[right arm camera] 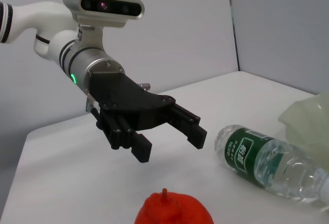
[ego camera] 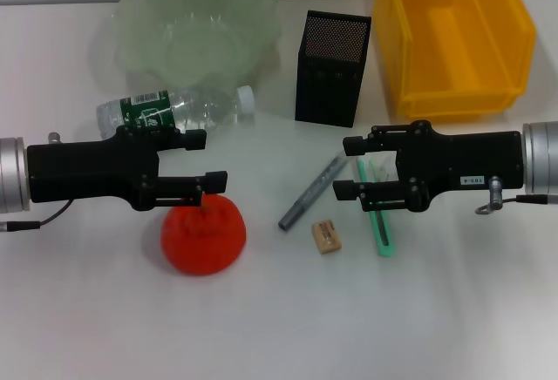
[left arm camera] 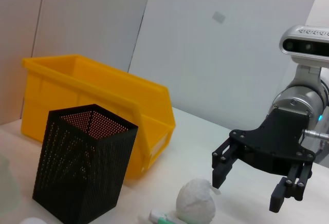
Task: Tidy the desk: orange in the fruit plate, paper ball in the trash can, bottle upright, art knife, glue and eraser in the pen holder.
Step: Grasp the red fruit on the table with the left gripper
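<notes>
The orange (ego camera: 203,236) sits on the table just below my open left gripper (ego camera: 212,160), and also shows in the right wrist view (right arm camera: 172,211). The bottle (ego camera: 174,110) lies on its side behind that gripper. My open right gripper (ego camera: 344,168) hovers over the paper ball (left arm camera: 196,202), which is hidden under it in the head view. A grey pen-shaped tool (ego camera: 309,193) and the eraser (ego camera: 326,235) lie between the grippers, and a green stick lies under the right one. The fruit plate (ego camera: 196,27), pen holder (ego camera: 331,66) and trash can (ego camera: 453,36) stand at the back.
The left wrist view shows the right gripper (left arm camera: 247,192) open beside the paper ball, with the pen holder (left arm camera: 82,167) and trash can (left arm camera: 103,100) behind. The right wrist view shows the left gripper (right arm camera: 169,143) above the orange, next to the bottle (right arm camera: 272,160).
</notes>
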You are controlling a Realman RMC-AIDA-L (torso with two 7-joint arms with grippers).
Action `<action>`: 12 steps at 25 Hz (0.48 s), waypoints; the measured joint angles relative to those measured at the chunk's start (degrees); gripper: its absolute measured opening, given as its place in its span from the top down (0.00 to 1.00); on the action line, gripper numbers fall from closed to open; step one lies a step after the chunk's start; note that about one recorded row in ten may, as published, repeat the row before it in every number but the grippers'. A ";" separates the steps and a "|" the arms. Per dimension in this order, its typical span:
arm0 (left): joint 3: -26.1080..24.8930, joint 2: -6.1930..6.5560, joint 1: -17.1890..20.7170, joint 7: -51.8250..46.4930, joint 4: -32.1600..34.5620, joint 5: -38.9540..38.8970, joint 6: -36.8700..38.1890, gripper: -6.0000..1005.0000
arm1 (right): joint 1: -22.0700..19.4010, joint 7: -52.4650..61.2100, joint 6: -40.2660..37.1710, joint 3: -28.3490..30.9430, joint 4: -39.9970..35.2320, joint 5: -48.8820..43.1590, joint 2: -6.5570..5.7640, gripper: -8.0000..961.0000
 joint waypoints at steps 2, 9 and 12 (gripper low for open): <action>0.00 0.00 0.00 0.00 0.00 0.00 0.00 0.20 | 0.03 0.00 0.00 0.00 0.00 0.00 0.01 0.28; 0.12 -0.25 0.00 0.50 0.00 0.70 -0.19 0.20 | 0.15 0.00 -0.01 0.00 0.00 0.00 0.07 0.29; 0.01 -0.40 -0.01 0.73 0.00 1.97 -0.47 0.20 | 0.21 0.00 0.00 0.00 0.00 0.00 0.08 0.29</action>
